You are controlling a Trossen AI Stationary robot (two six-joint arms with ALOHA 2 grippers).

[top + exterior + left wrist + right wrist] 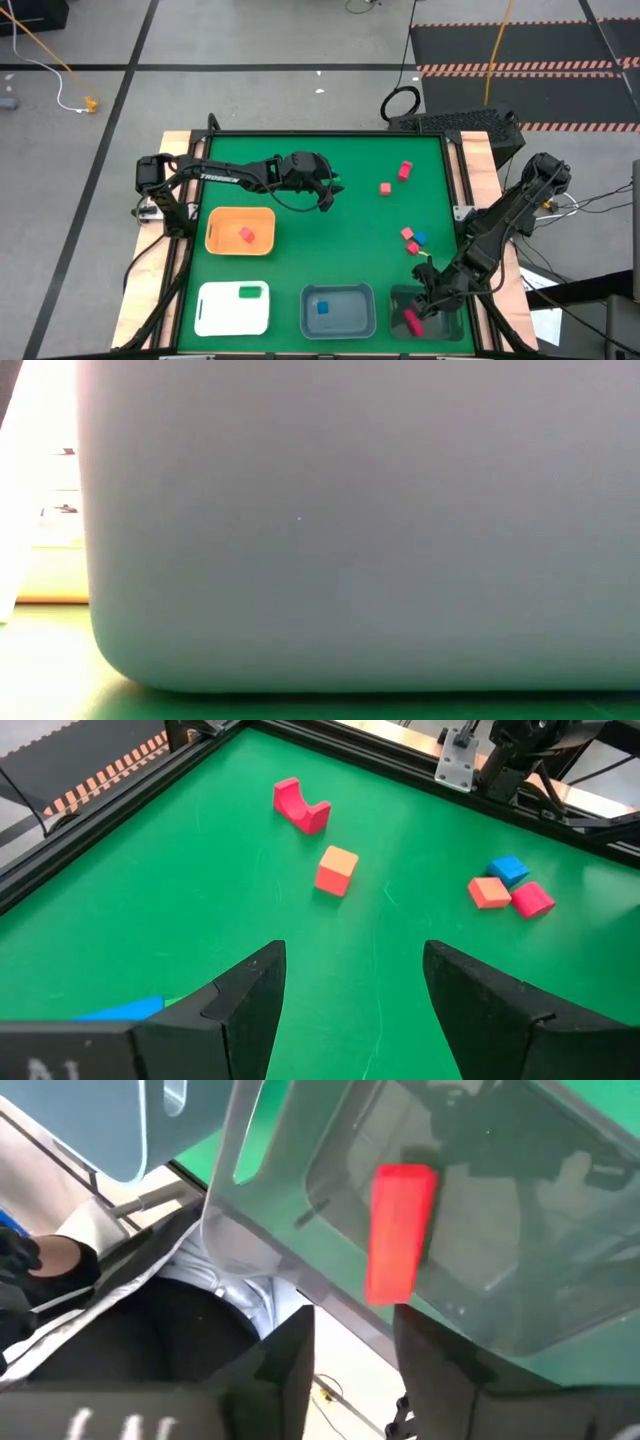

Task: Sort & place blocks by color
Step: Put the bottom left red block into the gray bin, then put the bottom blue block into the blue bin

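Note:
My left gripper [330, 196] [355, 960] is open and empty above the green mat, past the orange tray [216, 244]. In front of it lie a red arch block [300, 803], an orange-red cube [336, 870], and a group of a blue [509, 870], an orange-red [489, 892] and a pink block [531, 899]. My right gripper [421, 306] [355, 1325] is open over the clear tray [445, 325] at the near right. A red bar [400, 1230] [410, 320] is dropping into that tray, beyond the fingertips and apart from them.
The orange tray holds a red block [246, 234]. The white tray [215, 315] holds a green block [248, 292], and the grey tray [355, 322] a blue block [322, 307]. A grey tray wall [350, 520] fills the low view. A black frame [455, 180] edges the mat.

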